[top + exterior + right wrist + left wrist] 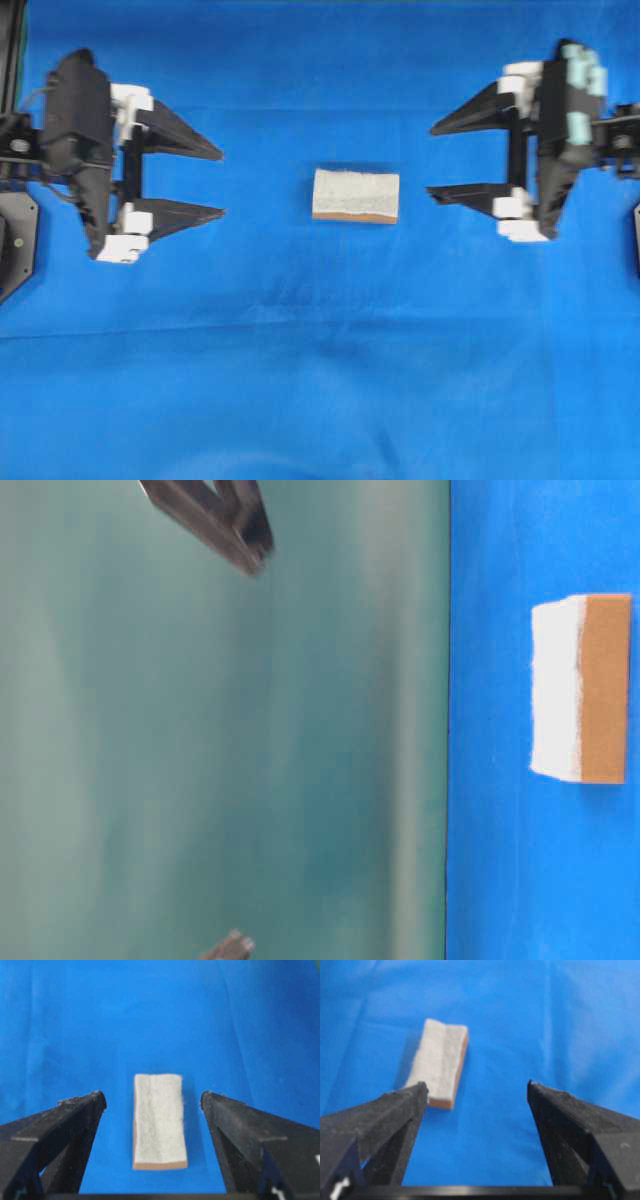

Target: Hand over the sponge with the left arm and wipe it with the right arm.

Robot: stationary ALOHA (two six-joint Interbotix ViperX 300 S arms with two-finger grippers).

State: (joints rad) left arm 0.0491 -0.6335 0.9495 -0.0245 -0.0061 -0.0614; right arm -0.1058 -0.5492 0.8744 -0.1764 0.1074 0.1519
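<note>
The sponge [355,195] lies flat on the blue cloth at the middle, pale scouring face up, orange-brown foam along its near edge. The same sponge [582,688] [440,1061] [159,1120] shows in the other views. My left gripper [222,183] hovers to its left, open and empty, tips pointing at it. In the left wrist view the left gripper [477,1087] has the sponge ahead, beyond its left fingertip. My right gripper [432,160] stands open to the sponge's right. In the right wrist view the right gripper [153,1097] frames the sponge between its tips, not touching it.
The blue cloth [320,380] covers the whole table. Arm bases sit at the far left [15,240] and far right edges. A dark finger tip [235,530] crosses the top of the table-level view against a green wall.
</note>
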